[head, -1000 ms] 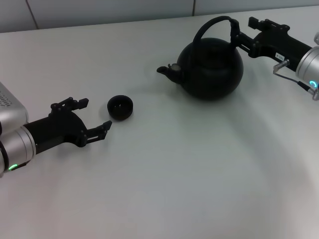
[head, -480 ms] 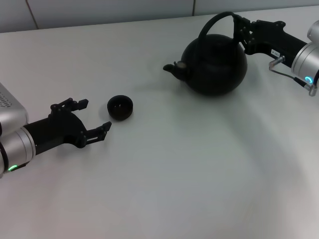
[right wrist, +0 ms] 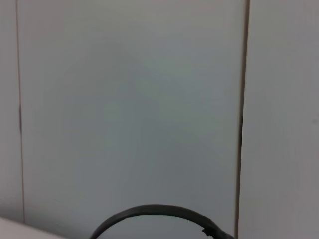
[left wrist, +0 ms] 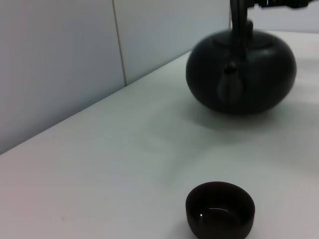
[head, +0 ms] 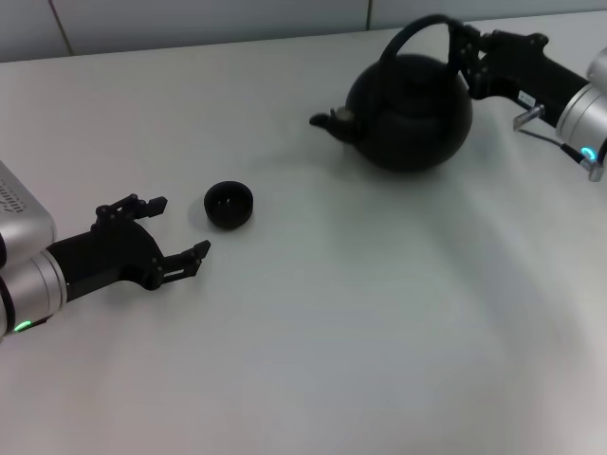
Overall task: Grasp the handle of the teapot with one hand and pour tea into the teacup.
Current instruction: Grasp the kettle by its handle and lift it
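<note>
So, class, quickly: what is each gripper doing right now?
Left gripper: open, empty, beside the teacup.
Right gripper: shut on the teapot handle.

The right gripper (head: 462, 57) reaches in from the far right, jaws clamped. The left gripper (head: 178, 227) lies low at the near left, jaws spread wide.

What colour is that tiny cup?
The teacup is plain black, clearest in the left wrist view.

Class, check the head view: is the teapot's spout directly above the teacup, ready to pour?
No. The teapot, held at its handle by the right hand, sits far across the table from the teacup.
</note>
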`<state>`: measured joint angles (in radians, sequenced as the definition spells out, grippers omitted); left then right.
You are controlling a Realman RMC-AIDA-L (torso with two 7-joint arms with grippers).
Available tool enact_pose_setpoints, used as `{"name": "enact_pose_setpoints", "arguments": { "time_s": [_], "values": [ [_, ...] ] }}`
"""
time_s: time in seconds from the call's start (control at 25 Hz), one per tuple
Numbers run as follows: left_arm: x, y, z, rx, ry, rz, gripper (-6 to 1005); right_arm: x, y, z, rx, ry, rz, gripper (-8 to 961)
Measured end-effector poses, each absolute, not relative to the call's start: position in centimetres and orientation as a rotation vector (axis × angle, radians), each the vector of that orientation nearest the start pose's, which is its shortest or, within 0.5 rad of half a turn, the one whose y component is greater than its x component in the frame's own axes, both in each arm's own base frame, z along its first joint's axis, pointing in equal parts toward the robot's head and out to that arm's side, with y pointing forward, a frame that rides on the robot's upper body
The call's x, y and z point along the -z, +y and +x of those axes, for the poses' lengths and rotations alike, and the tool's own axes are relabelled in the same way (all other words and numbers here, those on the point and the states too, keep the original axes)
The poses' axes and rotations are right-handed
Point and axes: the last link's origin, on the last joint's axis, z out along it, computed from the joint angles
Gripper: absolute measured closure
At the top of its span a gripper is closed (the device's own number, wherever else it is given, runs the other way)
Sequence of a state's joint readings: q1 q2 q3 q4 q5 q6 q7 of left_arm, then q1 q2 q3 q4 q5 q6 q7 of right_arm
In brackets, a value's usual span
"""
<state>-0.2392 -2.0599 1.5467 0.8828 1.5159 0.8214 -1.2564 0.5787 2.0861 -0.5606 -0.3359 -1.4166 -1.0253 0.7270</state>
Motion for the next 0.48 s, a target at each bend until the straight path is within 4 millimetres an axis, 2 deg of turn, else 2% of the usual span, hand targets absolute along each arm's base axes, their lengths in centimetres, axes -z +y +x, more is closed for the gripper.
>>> {"name": "enact_pose_setpoints", "arguments": {
  "time_s": [0.24, 0.48],
  "values": [
    [5.8, 31.8, -28.0, 0.297, -0.407, -2.537, 155, -1.4, 38.3, 29.7, -0.71, 0.433, -1.972, 862],
    [5.8, 31.7, -27.9, 0.304, -0.408, -2.541, 155, -1.4, 38.0, 28.4, -0.693, 0.216, -1.994, 862]
  ]
}}
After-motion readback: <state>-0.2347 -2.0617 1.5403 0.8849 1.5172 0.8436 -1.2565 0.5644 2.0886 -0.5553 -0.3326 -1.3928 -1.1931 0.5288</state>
